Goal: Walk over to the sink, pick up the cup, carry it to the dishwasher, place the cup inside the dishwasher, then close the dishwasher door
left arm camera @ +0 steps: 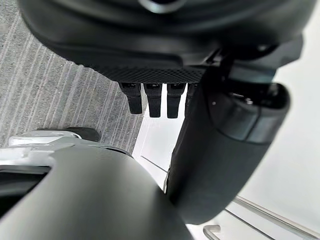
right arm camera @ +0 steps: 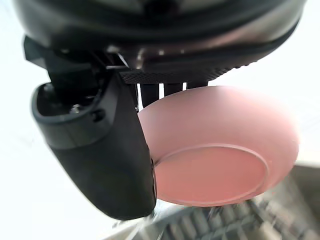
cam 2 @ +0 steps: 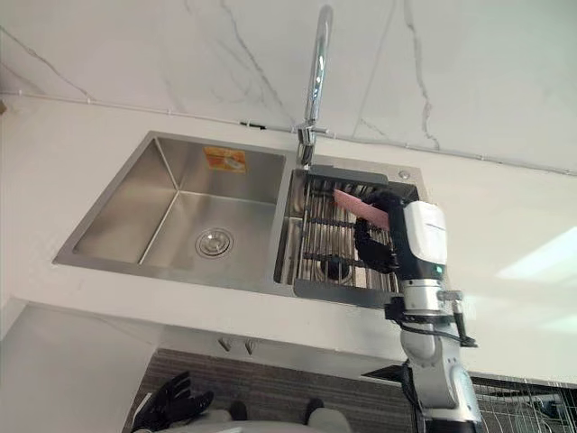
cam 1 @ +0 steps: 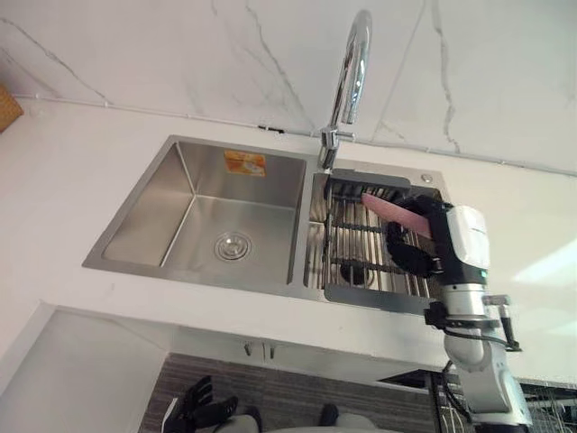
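1. While hanging over the wire rack [cam 1: 356,244] in the right basin of the steel double sink [cam 1: 153,212], gripped by the curled right hand [cam 1: 403,248]: pink cup [right arm camera: 215,150].
2. Set into a white counter [cam 1: 63,180], below a veined white wall [cam 1: 135,45]; chrome faucet [cam 1: 350,77] between the basins.
3. Low, over grey striped floor [cam 1: 270,392]: left hand [cam 1: 200,403], fingers relaxed, holding nothing.

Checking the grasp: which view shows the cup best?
Right wrist view: the cup is close, base toward the camera, right hand gripping it. The eye views show a pink sliver above the sink rack.
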